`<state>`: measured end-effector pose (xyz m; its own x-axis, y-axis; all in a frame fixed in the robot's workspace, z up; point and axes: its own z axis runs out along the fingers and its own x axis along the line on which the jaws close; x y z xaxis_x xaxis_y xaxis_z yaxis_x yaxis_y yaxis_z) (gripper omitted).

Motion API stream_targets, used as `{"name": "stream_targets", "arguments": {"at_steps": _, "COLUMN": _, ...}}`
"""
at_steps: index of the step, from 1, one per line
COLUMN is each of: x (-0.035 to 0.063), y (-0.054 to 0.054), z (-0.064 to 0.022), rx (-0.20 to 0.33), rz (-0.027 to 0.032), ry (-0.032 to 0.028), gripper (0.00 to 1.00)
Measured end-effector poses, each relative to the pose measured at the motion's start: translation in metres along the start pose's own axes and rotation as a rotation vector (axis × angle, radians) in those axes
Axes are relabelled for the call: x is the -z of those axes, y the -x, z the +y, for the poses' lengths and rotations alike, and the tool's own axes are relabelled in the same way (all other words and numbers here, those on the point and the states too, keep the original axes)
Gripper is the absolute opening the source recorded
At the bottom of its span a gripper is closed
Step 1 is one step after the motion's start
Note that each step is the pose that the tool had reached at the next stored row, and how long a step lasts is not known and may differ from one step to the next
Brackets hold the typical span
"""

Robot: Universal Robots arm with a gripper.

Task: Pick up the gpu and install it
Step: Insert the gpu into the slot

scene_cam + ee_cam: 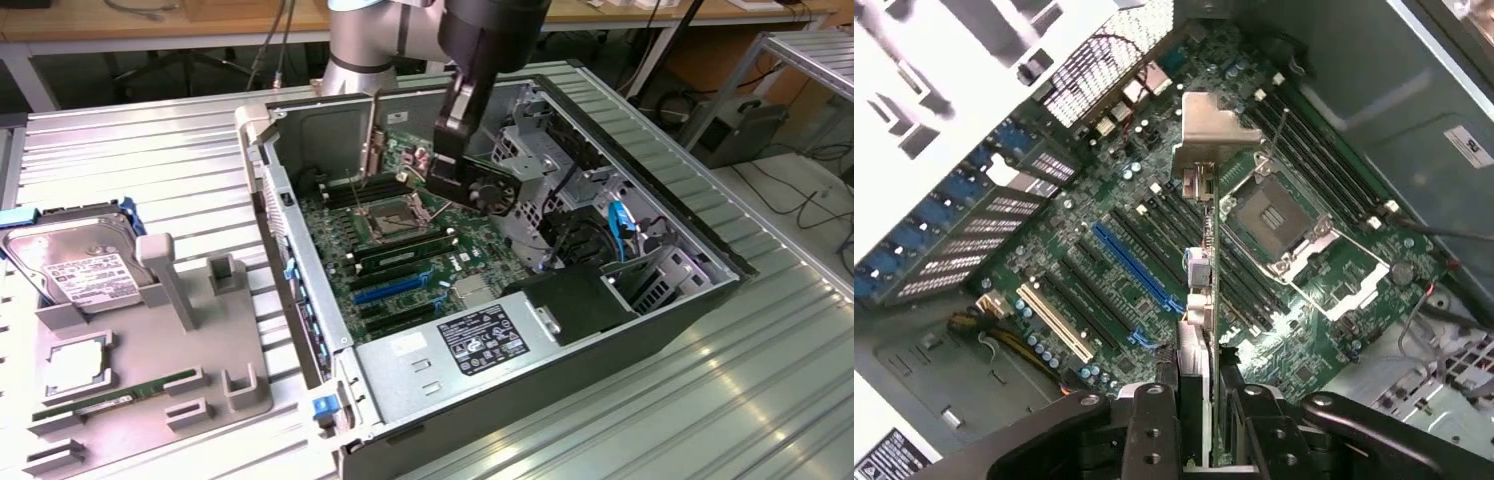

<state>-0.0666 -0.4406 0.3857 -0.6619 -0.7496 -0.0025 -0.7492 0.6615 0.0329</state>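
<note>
My gripper (451,150) hangs inside the open computer case (694,300), shut on the gpu (400,150). I hold the dark card on edge above the motherboard (400,260), its silver bracket (372,140) toward the case's back wall. In the wrist view the gpu (1202,290) runs edge-on away from my gripper (1199,425), ending in the silver bracket (1209,125). Both fingers (1154,435) press on the card's near end. It hovers between the blue slot (1139,265) and the CPU socket (1274,215), clear of the board.
A grey fixture tray (200,340) on the exterior view's left carries a hard drive (80,270), a processor (74,365) and a green memory stick (114,395). Inside the case sit the power supply (481,340), a black shroud (574,300) and drive cages (534,150).
</note>
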Motion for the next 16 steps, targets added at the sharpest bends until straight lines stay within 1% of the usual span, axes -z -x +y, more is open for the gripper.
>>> {"name": "stream_targets", "arguments": {"at_steps": 6, "x": -0.0012, "y": 0.0, "z": 0.0, "rx": 0.124, "rz": 0.0041, "ry": 0.0003, "gripper": 0.26}}
{"name": "stream_targets", "arguments": {"at_steps": 7, "x": -0.0015, "y": 0.0, "z": 0.0, "rx": 0.154, "rz": 0.0051, "ry": 0.0004, "gripper": 0.26}}
{"name": "stream_targets", "arguments": {"at_steps": 8, "x": -0.0017, "y": 0.0, "z": 0.0, "rx": 0.171, "rz": 0.0057, "ry": 0.0004, "gripper": 0.26}}
{"name": "stream_targets", "arguments": {"at_steps": 9, "x": -0.002, "y": 0.0, "z": -0.0001, "rx": 0.208, "rz": 0.0069, "ry": 0.0005, "gripper": 0.26}}
{"name": "stream_targets", "arguments": {"at_steps": 11, "x": -0.0025, "y": 0.0, "z": -0.0001, "rx": 0.255, "rz": 0.0084, "ry": 0.0006, "gripper": 0.26}}
{"name": "stream_targets", "arguments": {"at_steps": 12, "x": -0.0028, "y": 0.0, "z": -0.0001, "rx": 0.289, "rz": 0.0095, "ry": 0.0007, "gripper": 0.26}}
{"name": "stream_targets", "arguments": {"at_steps": 16, "x": -0.0036, "y": 0.0, "z": -0.0001, "rx": 0.378, "rz": 0.0125, "ry": 0.0009, "gripper": 0.26}}
